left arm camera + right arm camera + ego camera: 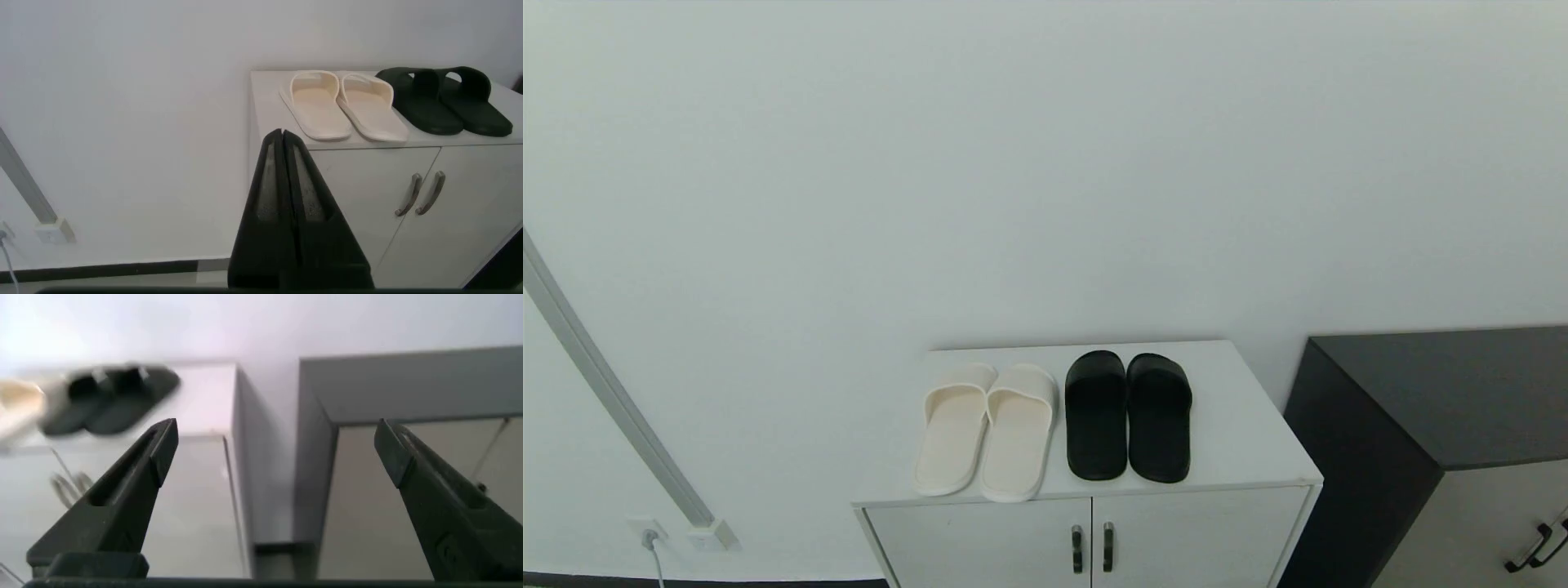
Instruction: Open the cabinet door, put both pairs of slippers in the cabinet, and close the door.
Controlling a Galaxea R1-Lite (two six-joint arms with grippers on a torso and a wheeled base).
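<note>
2 cream slippers (1013, 433), 2 blk slippers (1094, 416) atop cabinet (1250, 441); L fingers (270, 188) together, R fingers (135, 486) spread.

Looks like a home entryway, or a mock-up of 1: cream slippers (987, 431) and black slippers (1129, 416) on a low white cabinet (1250, 425) ahead of the left gripper (283, 139), a dark cabinet (1445, 392) beyond the right gripper (275, 433), and a bare white wall (1045, 163) with a socket (647, 532).
</note>
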